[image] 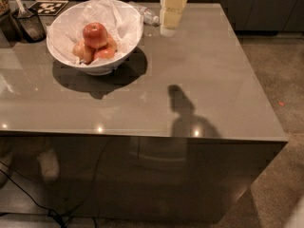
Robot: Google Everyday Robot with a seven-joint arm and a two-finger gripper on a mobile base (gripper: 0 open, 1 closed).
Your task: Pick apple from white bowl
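Hovering at two o'clock from the white bowl [103, 66] holding the apple [95, 34], my gripper [169, 26] is over the counter [213, 80]; I cannot tell how wide.

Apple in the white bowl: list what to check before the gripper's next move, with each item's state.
1. The apple in view, on top of the pile: ok.
2. The gripper over the apple: not ok; it hangs right of the white bowl, above the far side of the table.
3. White bowl upright, well back from the table's near edge: ok.
4. Apple's top uncovered by the crumpled paper: ok.
5. Apple free of neighbours: not ok; the paler apples touch it from below and could shift.
6. Gripper's height above the table: cannot tell.
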